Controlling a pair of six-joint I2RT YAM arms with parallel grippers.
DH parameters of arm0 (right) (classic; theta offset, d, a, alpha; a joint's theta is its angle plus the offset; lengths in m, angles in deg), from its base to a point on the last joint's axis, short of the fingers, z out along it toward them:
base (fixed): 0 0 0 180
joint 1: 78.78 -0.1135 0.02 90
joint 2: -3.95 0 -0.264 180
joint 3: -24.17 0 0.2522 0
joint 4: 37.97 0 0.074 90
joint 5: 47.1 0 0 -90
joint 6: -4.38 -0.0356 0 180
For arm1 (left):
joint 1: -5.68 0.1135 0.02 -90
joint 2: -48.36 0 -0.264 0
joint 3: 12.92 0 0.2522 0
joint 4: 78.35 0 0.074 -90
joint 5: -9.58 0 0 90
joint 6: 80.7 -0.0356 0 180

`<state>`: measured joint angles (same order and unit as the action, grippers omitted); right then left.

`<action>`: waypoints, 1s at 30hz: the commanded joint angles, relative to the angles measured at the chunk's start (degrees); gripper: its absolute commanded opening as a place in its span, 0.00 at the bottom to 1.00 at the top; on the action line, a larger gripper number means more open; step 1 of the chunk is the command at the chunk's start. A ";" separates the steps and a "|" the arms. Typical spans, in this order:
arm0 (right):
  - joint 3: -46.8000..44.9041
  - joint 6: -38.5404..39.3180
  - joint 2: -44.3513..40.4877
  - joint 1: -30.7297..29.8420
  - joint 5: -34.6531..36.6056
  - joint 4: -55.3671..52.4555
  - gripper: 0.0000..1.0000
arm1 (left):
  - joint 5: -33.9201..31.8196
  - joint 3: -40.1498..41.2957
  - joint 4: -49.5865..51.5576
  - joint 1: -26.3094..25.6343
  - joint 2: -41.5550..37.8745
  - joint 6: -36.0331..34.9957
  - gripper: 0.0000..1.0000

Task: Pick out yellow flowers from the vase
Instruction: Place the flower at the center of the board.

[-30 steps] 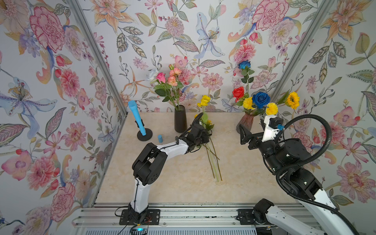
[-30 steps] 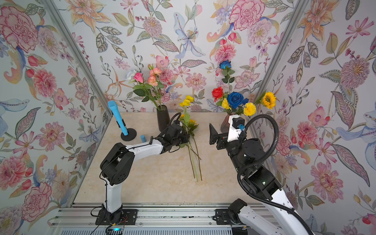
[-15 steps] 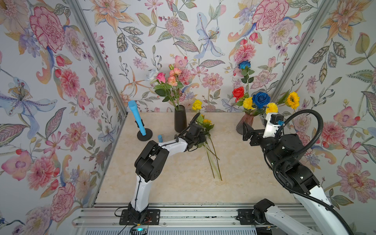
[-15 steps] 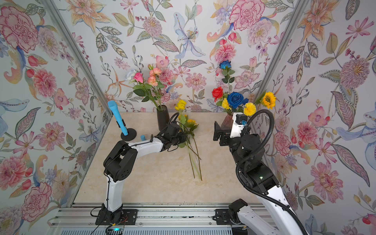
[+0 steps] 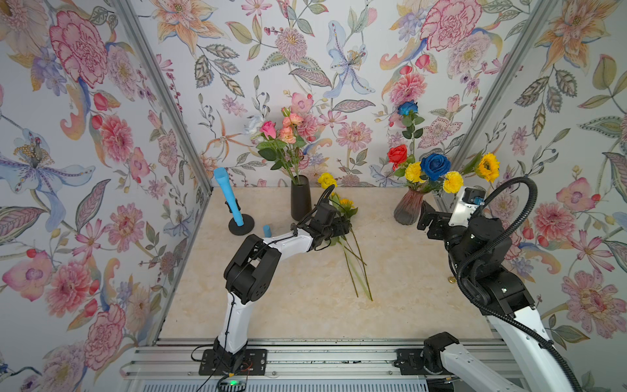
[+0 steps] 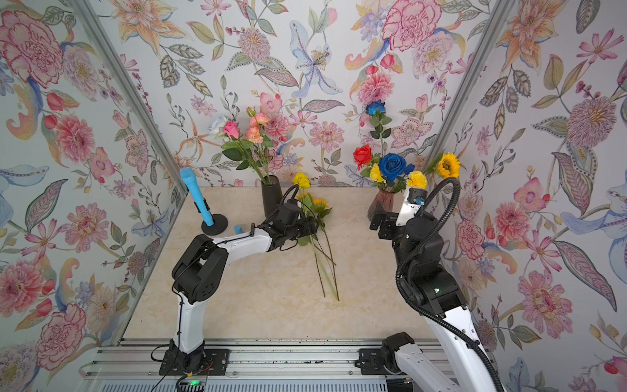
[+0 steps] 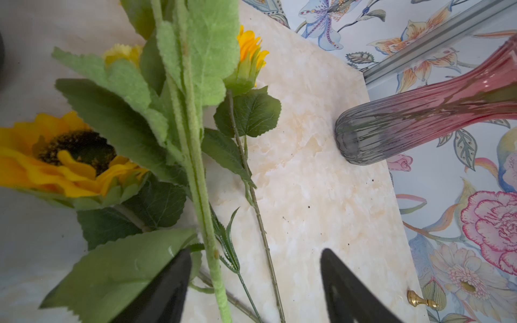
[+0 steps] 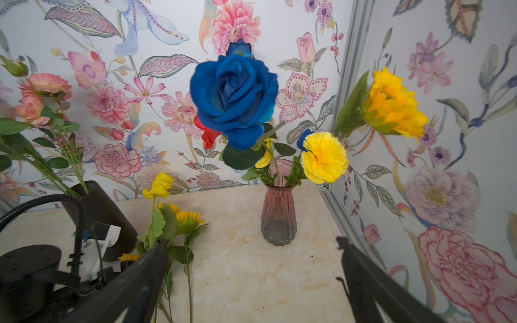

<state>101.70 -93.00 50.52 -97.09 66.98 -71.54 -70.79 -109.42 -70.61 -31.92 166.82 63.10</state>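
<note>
A pink glass vase at the back right holds two yellow pompoms and a yellow sunflower among blue and red roses. Other yellow flowers lie on the table, stems pointing to the front. My left gripper is open over them; a fuzzy green stem runs loose between its jaws, close to one finger, and its yellow head stands raised. My right gripper is open and empty just in front of the vase.
A black vase with pink and peach roses stands just behind the left gripper. A blue microphone on a black stand and a small blue cylinder are at the back left. A small brass knob lies by the right wall.
My left gripper has opened and let go of the fuzzy-stemmed yellow flower, whose head has sunk a little. My right gripper has moved to the right.
</note>
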 commanded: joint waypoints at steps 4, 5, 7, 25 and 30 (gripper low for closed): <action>-1.50 -4.09 1.75 8.55 -1.40 0.18 1.00 | 3.34 10.75 -14.13 -0.18 -14.84 -9.43 1.00; -2.50 -4.73 2.23 9.52 -2.31 1.06 1.00 | 3.94 13.84 -17.17 -0.27 -17.08 -11.03 1.00; -4.73 -6.15 3.09 11.93 -3.94 2.97 1.00 | 5.48 21.55 -23.90 -0.28 -23.12 -14.09 1.00; -18.21 -19.04 12.58 30.99 -29.27 23.64 0.96 | 0.94 49.88 -43.81 -0.54 -44.67 -21.35 1.00; -20.10 -16.16 17.13 28.92 -30.90 36.88 0.95 | 0.55 51.31 -45.93 -0.55 -44.13 -22.23 1.00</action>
<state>82.64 -109.91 65.71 -67.49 39.30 -46.97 -68.95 -59.10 -113.23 -32.21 123.56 43.08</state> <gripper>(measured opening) 0.951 0.996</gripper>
